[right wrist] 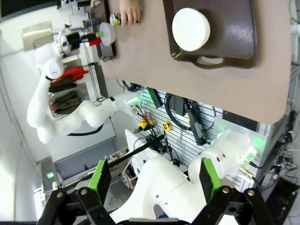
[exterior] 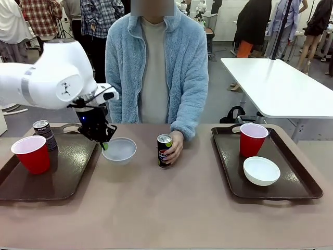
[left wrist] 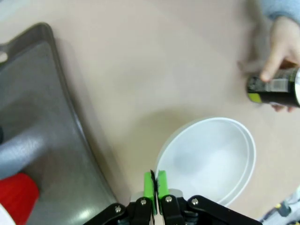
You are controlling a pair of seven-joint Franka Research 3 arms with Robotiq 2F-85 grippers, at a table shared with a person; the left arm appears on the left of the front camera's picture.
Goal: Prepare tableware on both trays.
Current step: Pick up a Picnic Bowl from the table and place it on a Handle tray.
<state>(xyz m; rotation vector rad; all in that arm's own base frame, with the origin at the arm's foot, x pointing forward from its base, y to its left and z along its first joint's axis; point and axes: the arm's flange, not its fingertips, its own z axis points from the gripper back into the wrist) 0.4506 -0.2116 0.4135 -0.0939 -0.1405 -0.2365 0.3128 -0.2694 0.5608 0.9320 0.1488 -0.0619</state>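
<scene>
Beside the left tray: bowl, held outside it.
Left gripper: clamped on bowl's left rim.
Direction to left tray: immediately left of bowl (a short carry).
Right gripper: open, empty.

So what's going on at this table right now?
The left gripper is shut on the rim of a white bowl lifted just above the tabletop beside the left tray, which holds a red cup and a can. The person's hand holds another can mid-table. The right tray has a cup and bowl; the right gripper is open, off the table.
</scene>
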